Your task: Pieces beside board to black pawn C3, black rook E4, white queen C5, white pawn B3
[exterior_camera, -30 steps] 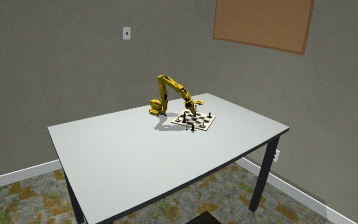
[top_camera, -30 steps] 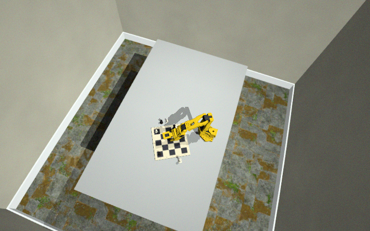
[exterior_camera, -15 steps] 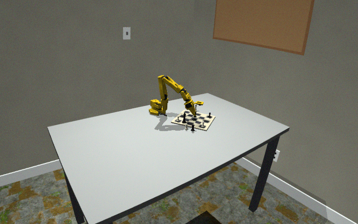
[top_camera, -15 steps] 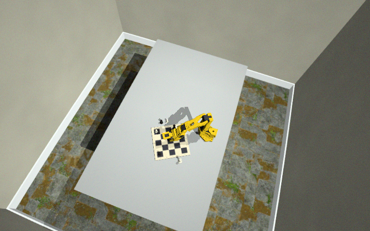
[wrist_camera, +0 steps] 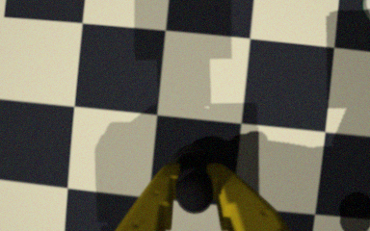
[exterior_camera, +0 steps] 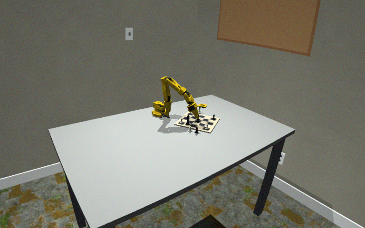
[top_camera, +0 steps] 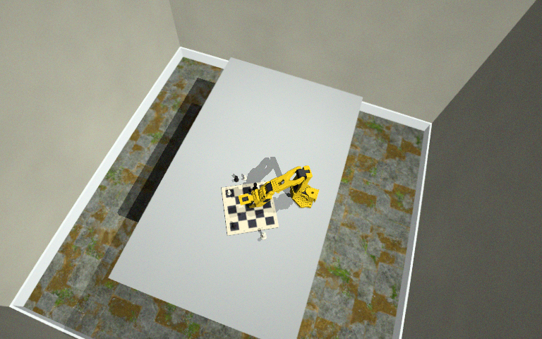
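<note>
One yellow SO-101 arm point(top_camera: 285, 180) point(exterior_camera: 176, 87), its base point(top_camera: 304, 203) point(exterior_camera: 157, 114) set near the bench's wall-side long edge. One pale grey bench point(top_camera: 191, 256) point(exterior_camera: 120, 150) with dark legs. One cream-and-dark chessboard point(top_camera: 239, 232) point(exterior_camera: 209, 131) point(wrist_camera: 39, 58), laid between the arm's base and the opposite long edge. One gripper point(exterior_camera: 197, 117) point(wrist_camera: 193, 168), pointed down over the board, its fingers nearly together and closed about one black pawn point(wrist_camera: 194, 192); the pawn stood at a dark square near the board's middle, though I could not tell whether its foot touched. Beside the board, on the side facing the bench's left short edge as I stood: one black rook point(top_camera: 236, 179) point(exterior_camera: 196, 130) and one white pawn point(top_camera: 244, 176) point(exterior_camera: 189, 129), both upright, near one another. Beside the opposite side, facing the right short edge: one white queen point(top_camera: 262, 235) point(exterior_camera: 199, 109), upright, partly behind the gripper from my place. On the board: one tall black king point(top_camera: 255, 186) point(exterior_camera: 187, 120); two white pieces, one at the corner point(top_camera: 229, 192) point(exterior_camera: 206, 126), the other point(exterior_camera: 181, 121) nearer the wall-side long edge; and one small black piece point(top_camera: 233, 226) point(exterior_camera: 213, 116) at the corner toward the right short edge.

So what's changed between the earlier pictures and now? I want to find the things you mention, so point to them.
The gripper point(top_camera: 249, 206) point(exterior_camera: 197, 118) point(wrist_camera: 194, 168) has dipped slightly toward the board point(top_camera: 225, 211) point(exterior_camera: 213, 125) point(wrist_camera: 29, 58), with the black pawn point(wrist_camera: 194, 194) between its fingers. No new grasp or release shows. The black rook point(top_camera: 236, 179) point(exterior_camera: 196, 130), white pawn point(top_camera: 244, 176) point(exterior_camera: 189, 129) and white queen point(top_camera: 263, 235) point(exterior_camera: 199, 109) stayed beside the board.
</note>
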